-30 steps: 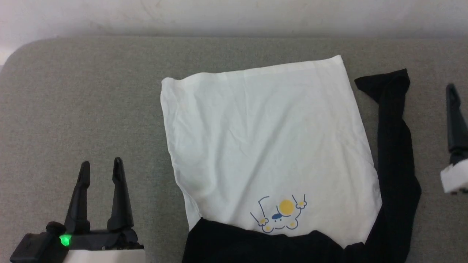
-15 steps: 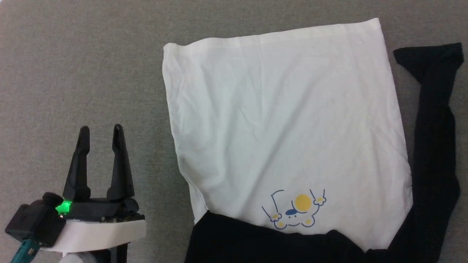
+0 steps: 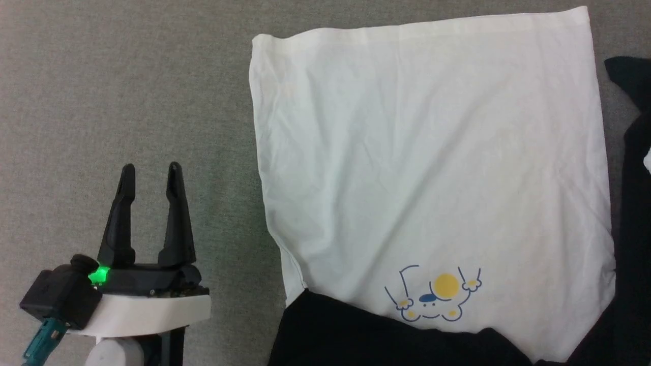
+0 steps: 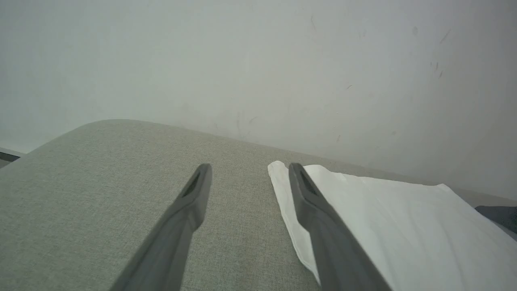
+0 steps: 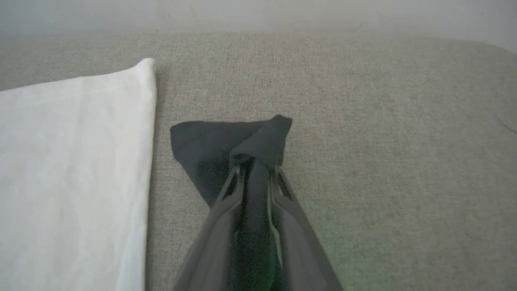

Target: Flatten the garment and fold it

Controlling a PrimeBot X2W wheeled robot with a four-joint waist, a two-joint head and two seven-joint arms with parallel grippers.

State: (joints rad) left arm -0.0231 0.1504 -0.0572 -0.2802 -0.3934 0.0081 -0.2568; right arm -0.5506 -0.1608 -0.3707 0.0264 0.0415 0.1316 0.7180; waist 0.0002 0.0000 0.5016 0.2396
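Shows a shirt [image 3: 432, 152] spread flat on the grey worktop [image 3: 127, 76], white body up, filling the head view from centre out to 3 o'clock. Bears one small print [image 3: 432, 297] toward 5 o'clock: a yellow disc, a blue cap, thin blue lines ending in yellow paws, a cartoon figure drawn upside down to the camera. Turns black along 6 o'clock, with a black sleeve [image 3: 633, 213] down the 3 o'clock edge.

Sets the left gripper [image 3: 151, 170] at 8 o'clock over bare worktop, near the shirt's edge, jaws wide and holding nothing. Pinches the right gripper [image 5: 257, 169] on the end of the sleeve in the right wrist view, jaws narrow with black cloth bunched between them, white body off at 9 o'clock.

Fills more of the head view than a second ago and sits nearer 3 o'clock: camera movement, not cloth movement. Showed one right finger standing clear beside the sleeve then; now grips it. Leaves the left jaws at the same spread.
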